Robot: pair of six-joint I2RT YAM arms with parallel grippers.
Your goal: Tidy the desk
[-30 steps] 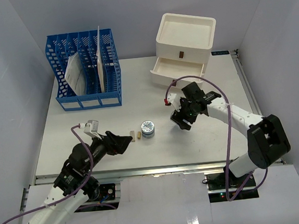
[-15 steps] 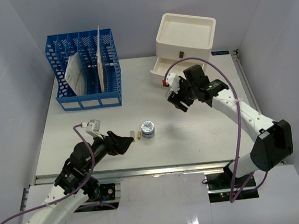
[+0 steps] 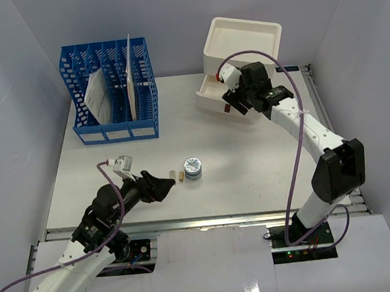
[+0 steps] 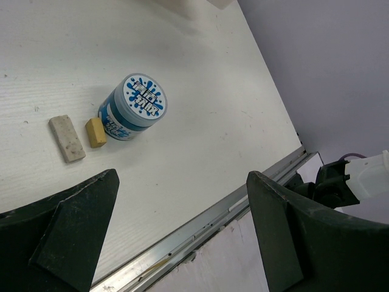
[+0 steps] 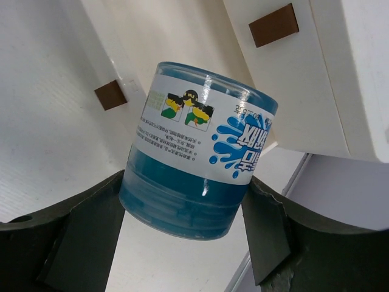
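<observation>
The desk (image 3: 266, 174) is a flat white tabletop with a metal rail along its near edge. My right gripper (image 3: 235, 100) is shut on a blue jar with a white label (image 5: 197, 152) and holds it tilted over the open bottom drawer (image 5: 182, 48) of the white drawer box (image 3: 241, 46). My left gripper (image 3: 159, 188) is open and empty, held well above the near left of the desk. Just ahead of it stand a second blue jar (image 3: 193, 168) and two small erasers (image 3: 176, 177). In the left wrist view the jar (image 4: 132, 108) touches the tan eraser (image 4: 95, 131), and the white eraser (image 4: 67, 139) lies beside it.
A blue slotted file rack (image 3: 112, 92) holding papers stands at the back left. The drawer box sits at the back right with its lower drawer (image 3: 211, 93) pulled out. The metal rail (image 4: 200, 222) runs along the near edge.
My right gripper has carried the blue jar from the middle of the desk back and up to the open drawer. The left arm has stayed still.
</observation>
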